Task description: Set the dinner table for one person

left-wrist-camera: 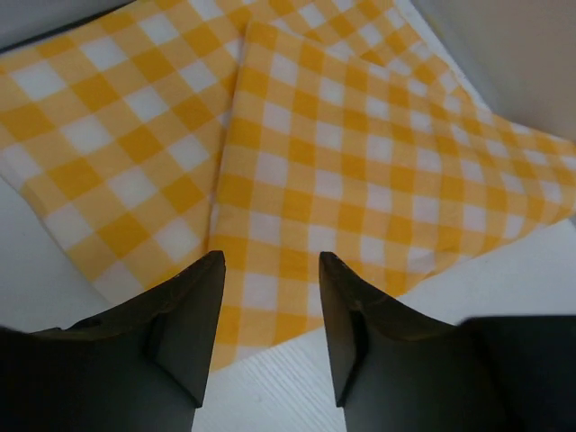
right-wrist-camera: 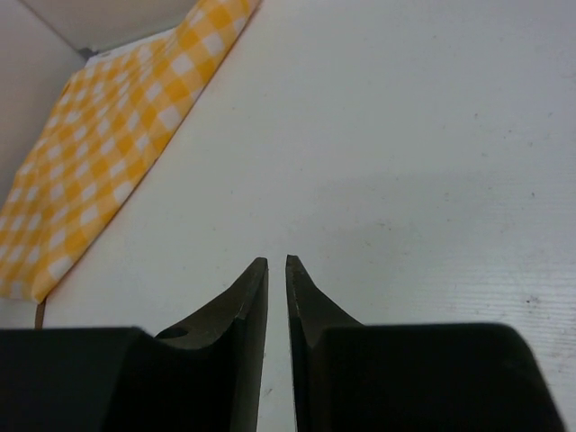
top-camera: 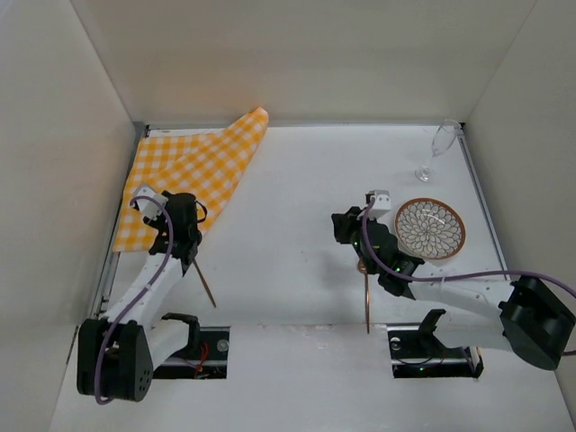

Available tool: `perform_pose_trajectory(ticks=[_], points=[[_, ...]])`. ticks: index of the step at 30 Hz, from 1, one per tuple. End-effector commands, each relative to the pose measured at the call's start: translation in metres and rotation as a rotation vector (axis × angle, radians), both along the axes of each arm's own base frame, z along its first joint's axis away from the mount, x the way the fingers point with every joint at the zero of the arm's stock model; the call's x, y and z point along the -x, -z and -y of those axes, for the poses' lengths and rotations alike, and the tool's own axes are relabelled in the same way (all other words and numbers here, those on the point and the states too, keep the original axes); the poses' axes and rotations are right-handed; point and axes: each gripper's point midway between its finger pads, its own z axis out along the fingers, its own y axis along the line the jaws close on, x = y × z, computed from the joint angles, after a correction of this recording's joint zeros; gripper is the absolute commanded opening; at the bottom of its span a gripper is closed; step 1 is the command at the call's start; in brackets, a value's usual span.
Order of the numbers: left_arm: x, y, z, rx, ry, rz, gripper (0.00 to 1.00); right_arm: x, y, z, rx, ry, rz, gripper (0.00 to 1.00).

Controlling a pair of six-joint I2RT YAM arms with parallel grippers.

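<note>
The white dinner table point(top-camera: 288, 207) carries a yellow-and-white checked cloth point(top-camera: 193, 166) at the back left, partly folded over itself. My left gripper point(top-camera: 191, 214) is open and empty, its jaws well above the cloth's near edge point(left-wrist-camera: 342, 153); in the left wrist view the gripper point(left-wrist-camera: 270, 270) frames cloth and bare table. My right gripper point(top-camera: 340, 223) is shut and empty over bare table point(right-wrist-camera: 405, 135), left of a patterned brown-rimmed plate point(top-camera: 430, 228). The right wrist view shows this gripper point(right-wrist-camera: 277, 261) with its jaws almost touching. A clear wine glass point(top-camera: 438, 148) stands at the back right.
A thin copper-coloured utensil point(top-camera: 205, 284) lies by my left arm. Another point(top-camera: 367, 301) lies under my right arm near the front edge. White walls enclose the table on three sides. The cloth also shows far left in the right wrist view point(right-wrist-camera: 117, 153).
</note>
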Motion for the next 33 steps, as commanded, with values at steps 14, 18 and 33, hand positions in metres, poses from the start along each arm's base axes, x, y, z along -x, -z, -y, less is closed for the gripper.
perform_pose_trajectory(ticks=[14, 18, 33], points=[[-0.114, 0.019, -0.108, 0.041, -0.171, -0.016, 0.51, -0.008, 0.004, -0.032, -0.009, -0.088, -0.045, 0.27], [-0.124, 0.039, -0.127, 0.092, -0.150, -0.093, 0.52, -0.007, 0.001, -0.032, -0.016, -0.093, -0.039, 0.30], [-0.160, 0.067, -0.141, 0.059, 0.013, -0.243, 0.46, -0.009, 0.009, -0.040, 0.000, -0.122, -0.063, 0.32]])
